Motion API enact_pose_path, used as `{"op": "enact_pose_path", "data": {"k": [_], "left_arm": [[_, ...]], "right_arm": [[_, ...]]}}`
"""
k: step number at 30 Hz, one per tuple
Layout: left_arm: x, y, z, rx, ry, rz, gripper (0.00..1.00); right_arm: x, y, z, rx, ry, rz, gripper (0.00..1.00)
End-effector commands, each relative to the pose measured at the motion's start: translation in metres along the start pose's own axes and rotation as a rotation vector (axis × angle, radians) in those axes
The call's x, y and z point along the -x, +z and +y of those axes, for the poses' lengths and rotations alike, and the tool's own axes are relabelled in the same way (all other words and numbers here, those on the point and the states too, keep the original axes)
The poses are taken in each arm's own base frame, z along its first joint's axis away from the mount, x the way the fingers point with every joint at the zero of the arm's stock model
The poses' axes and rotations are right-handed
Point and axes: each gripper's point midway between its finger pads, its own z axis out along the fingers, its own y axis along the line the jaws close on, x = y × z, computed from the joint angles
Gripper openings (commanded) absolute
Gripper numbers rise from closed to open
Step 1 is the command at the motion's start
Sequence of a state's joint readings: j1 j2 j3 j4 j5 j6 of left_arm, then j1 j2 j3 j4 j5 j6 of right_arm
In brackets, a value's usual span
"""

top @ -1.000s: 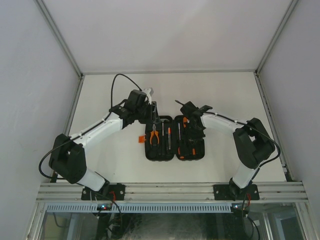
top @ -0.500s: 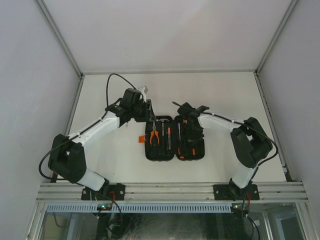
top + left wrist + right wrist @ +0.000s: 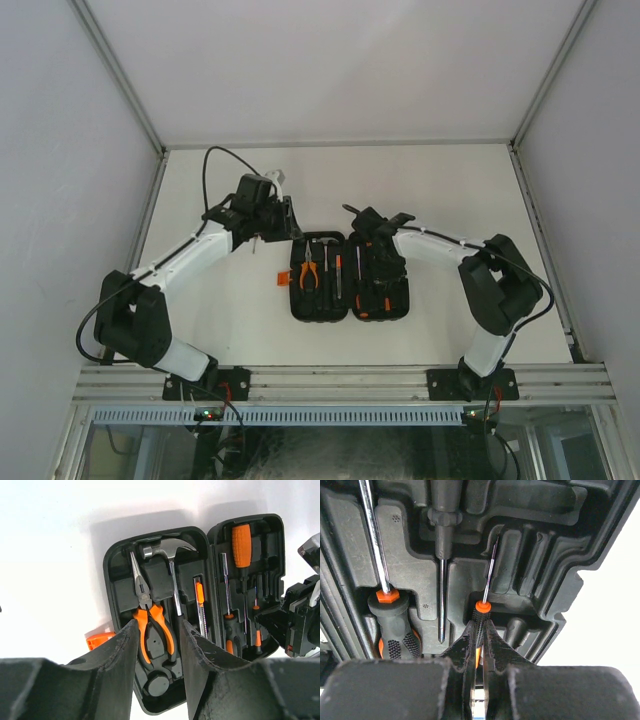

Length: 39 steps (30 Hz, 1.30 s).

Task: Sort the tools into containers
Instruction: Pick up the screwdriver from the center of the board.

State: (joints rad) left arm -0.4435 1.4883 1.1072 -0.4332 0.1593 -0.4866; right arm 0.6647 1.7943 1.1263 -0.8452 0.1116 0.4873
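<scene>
Left gripper [image 3: 157, 626] backs away to the left of the open tool case [image 3: 111, 560], fingers spread and empty, with pliers [image 3: 150, 625] and hammer [image 3: 167, 547] seated in its left half, while the right gripper [image 3: 479, 632] pinches a thin screwdriver [image 3: 481, 612] at its slot in the right half.

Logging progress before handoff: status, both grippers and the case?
Left gripper open, empty, beside the case. Right gripper shut on small screwdriver, down in the case. Pliers, hammer seated. Nothing blocking.
</scene>
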Motion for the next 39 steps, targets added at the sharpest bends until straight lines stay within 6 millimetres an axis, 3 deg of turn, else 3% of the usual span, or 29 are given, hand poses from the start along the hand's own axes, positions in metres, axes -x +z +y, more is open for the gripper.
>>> {"op": "enact_pose_path", "data": {"k": [1, 4, 7, 14, 18, 21, 26, 39], "left_arm": [[0.005, -0.013, 0.005, 0.017, 0.0, -0.03, 0.43], [0.012, -0.019, 0.017, 0.058, -0.01, -0.042, 0.43], [0.021, -0.026, 0.034, 0.119, -0.027, -0.063, 0.48], [0.032, -0.037, 0.068, 0.233, -0.055, -0.069, 0.56], [0.037, -0.041, 0.082, 0.294, -0.059, -0.068, 0.61], [0.04, -0.043, 0.094, 0.34, -0.064, -0.059, 0.64], [0.044, -0.036, 0.108, 0.406, -0.04, -0.004, 0.67], [0.058, 0.001, 0.143, 0.529, 0.006, 0.104, 0.65]], "right_arm": [[-0.096, 0.102, 0.008, -0.011, 0.048, 0.284, 0.0], [-0.068, 0.082, 0.01, 0.015, 0.068, 0.162, 0.0], [-0.028, 0.049, 0.015, 0.079, 0.083, 0.013, 0.01], [0.05, -0.04, 0.021, 0.282, 0.107, -0.27, 0.2], [0.073, -0.083, 0.007, 0.306, 0.132, -0.405, 0.29], [0.078, -0.103, -0.008, 0.292, 0.157, -0.479, 0.33], [0.076, -0.115, -0.02, 0.288, 0.163, -0.545, 0.36], [0.064, -0.096, -0.009, 0.351, 0.118, -0.535, 0.37]]}}
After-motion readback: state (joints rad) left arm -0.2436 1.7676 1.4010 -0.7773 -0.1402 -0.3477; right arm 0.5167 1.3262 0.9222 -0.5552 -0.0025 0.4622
